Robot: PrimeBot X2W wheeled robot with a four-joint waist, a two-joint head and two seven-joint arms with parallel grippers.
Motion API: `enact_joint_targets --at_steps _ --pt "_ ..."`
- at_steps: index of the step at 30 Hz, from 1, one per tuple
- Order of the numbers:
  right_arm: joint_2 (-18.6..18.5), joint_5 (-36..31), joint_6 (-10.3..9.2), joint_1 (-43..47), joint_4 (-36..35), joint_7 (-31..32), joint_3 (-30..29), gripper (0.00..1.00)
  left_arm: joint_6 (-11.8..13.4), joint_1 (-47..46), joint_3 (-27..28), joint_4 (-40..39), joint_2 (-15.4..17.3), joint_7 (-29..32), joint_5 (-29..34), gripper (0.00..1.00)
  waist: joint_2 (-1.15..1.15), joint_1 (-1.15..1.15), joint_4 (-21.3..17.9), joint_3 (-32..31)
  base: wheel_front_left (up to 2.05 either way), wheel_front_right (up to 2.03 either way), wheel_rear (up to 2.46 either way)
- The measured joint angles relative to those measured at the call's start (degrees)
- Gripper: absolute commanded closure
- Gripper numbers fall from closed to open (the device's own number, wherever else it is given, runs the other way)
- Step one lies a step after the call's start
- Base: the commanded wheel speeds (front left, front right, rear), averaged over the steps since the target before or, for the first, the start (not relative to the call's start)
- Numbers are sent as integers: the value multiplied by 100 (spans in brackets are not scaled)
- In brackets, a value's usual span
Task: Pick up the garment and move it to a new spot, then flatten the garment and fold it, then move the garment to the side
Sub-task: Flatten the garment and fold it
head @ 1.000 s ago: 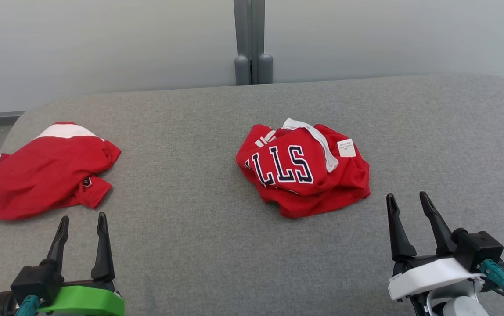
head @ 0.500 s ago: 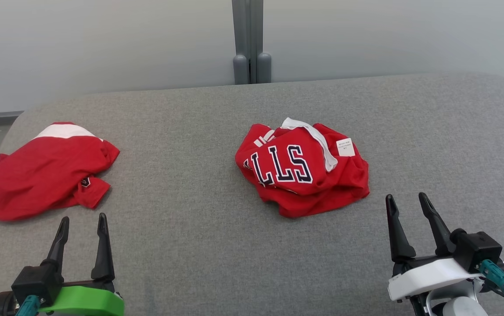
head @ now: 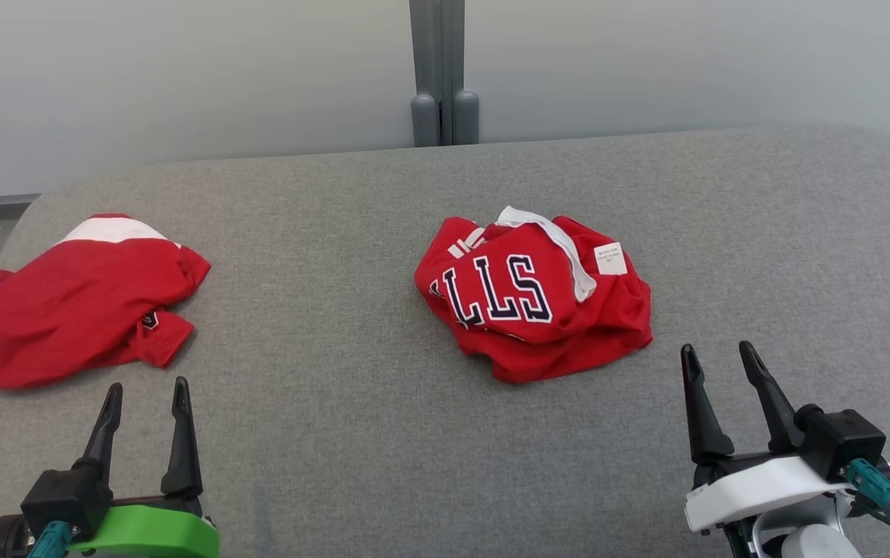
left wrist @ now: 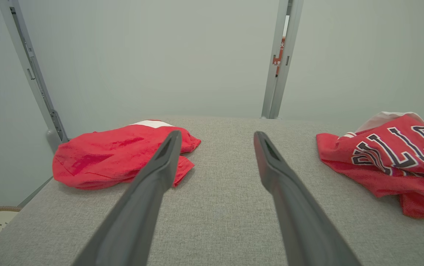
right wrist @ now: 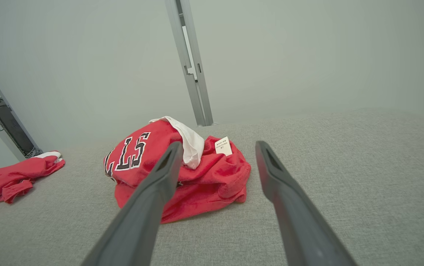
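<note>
Here, left gripper (head: 146,385) spread, right gripper (head: 717,347) spread, both empty

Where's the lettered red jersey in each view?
Head view: lettered jersey just right of centre, below the grey post.
Left wrist view: lettered jersey at the right edge, cut off, right of the grey post.
Right wrist view: lettered jersey left of centre, below-left of the grey post.
Shared landmark: the grey post.
</note>
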Motion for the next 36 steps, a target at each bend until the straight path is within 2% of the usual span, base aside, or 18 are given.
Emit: enact_joint_targets --at_steps 36 --pt "0 27 0 -5 90 0 40 0 -8 -3 14 53 -19 0 16 0 0 0 -13 -115 0 0 0"
